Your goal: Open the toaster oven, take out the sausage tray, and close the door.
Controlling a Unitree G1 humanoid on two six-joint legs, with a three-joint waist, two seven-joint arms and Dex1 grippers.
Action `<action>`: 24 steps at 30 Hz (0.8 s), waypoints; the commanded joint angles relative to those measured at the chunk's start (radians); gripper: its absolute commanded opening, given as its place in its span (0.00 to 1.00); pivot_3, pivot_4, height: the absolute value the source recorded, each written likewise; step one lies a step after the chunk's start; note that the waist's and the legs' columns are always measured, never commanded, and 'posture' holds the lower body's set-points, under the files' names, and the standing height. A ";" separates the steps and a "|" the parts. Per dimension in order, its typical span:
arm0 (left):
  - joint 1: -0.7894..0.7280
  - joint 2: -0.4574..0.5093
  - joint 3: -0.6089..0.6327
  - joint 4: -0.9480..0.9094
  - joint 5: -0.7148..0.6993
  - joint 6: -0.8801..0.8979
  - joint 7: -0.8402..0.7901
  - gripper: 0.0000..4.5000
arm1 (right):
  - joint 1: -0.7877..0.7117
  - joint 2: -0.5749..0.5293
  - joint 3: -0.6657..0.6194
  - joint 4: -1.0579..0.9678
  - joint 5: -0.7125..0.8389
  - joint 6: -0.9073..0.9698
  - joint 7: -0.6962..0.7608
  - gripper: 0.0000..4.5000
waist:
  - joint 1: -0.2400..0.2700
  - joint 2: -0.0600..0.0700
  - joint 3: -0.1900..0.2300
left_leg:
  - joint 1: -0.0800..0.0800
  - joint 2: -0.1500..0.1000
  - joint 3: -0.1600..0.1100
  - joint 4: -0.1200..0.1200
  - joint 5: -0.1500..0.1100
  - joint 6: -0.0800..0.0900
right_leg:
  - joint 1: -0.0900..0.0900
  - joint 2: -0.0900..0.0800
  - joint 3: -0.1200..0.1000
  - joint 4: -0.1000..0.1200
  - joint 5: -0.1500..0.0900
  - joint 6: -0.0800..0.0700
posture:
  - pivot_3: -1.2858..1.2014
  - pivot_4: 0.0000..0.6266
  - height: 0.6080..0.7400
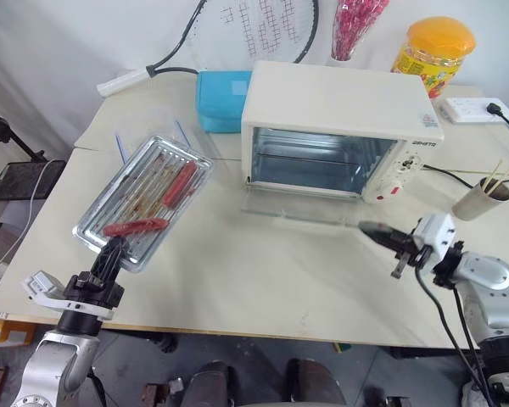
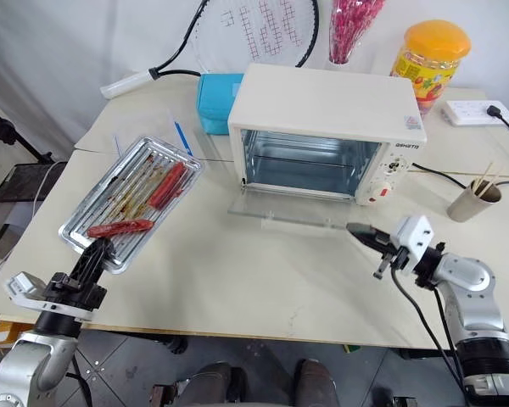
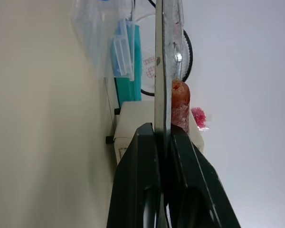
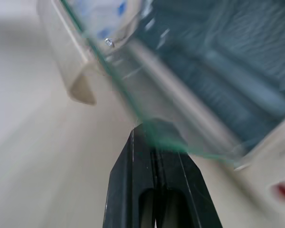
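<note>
Jaws of the left gripper (image 1: 116, 247) clamp the near rim of the sausage tray (image 1: 144, 200) (beside the toaster oven (image 1: 339, 131)); right gripper (image 1: 375, 231), closed and empty, tips under the lowered door (image 2: 284, 212).

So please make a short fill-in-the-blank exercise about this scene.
1. The door of the toaster oven is ____.
2. The left gripper grips the edge of the ____.
3. The sausages lie on the tray, which is ____ the oven.

Missing words: open; tray; outside
</note>
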 commanded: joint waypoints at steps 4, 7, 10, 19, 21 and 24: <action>0.030 0.003 -0.038 -0.085 -0.032 -0.041 0.021 0.00 | -0.105 0.029 -0.088 -0.119 0.089 0.178 -0.103 0.01 | -0.004 0.000 0.000 | -0.001 0.000 0.002 0.000 -0.001 0.001 | -0.001 0.001 0.000 0.000 0.000 0.000 | 0.52 0.24 1.00; 0.041 0.055 -0.064 -0.084 -0.032 -0.016 -0.002 0.00 | -0.132 0.019 -0.088 -0.184 0.168 0.323 -0.082 0.04 | -0.002 0.000 0.000 | -0.001 0.000 0.002 0.000 -0.001 0.001 | -0.003 0.001 0.000 0.000 0.000 0.000 | 0.52 0.24 1.00; 0.027 0.087 -0.068 -0.067 -0.032 -0.013 0.002 0.00 | -0.099 0.009 -0.091 -0.240 0.148 0.348 -0.055 0.19 | 0.007 0.000 0.000 | -0.001 0.001 0.001 -0.001 -0.001 0.000 | -0.003 0.001 0.000 0.001 -0.001 -0.002 | 0.52 0.24 1.00; -0.044 0.289 -0.196 0.084 -0.032 0.185 -0.094 0.00 | 0.249 -0.105 -0.252 -0.432 0.113 0.327 0.084 0.84 | 0.027 0.001 0.000 | -0.003 -0.003 0.003 -0.001 -0.004 0.005 | -0.002 0.001 0.000 0.001 -0.001 -0.002 | 0.52 0.24 1.00; -0.098 0.334 -0.227 0.150 -0.032 0.237 -0.101 0.00 | 0.333 -0.116 -0.312 -0.435 0.088 0.304 0.097 0.98 | 0.030 0.000 0.000 | -0.002 -0.003 0.001 -0.001 -0.004 0.005 | 0.000 0.001 0.000 0.000 -0.001 -0.002 | 0.52 0.24 1.00; -0.209 0.397 -0.285 0.269 -0.032 0.315 -0.100 0.00 | 0.436 -0.063 -0.413 -0.419 0.115 0.214 0.151 0.99 | 0.023 0.001 0.000 | 0.000 -0.002 0.002 -0.001 -0.004 0.005 | 0.001 0.002 0.000 -0.001 -0.001 -0.002 | 0.52 0.24 1.00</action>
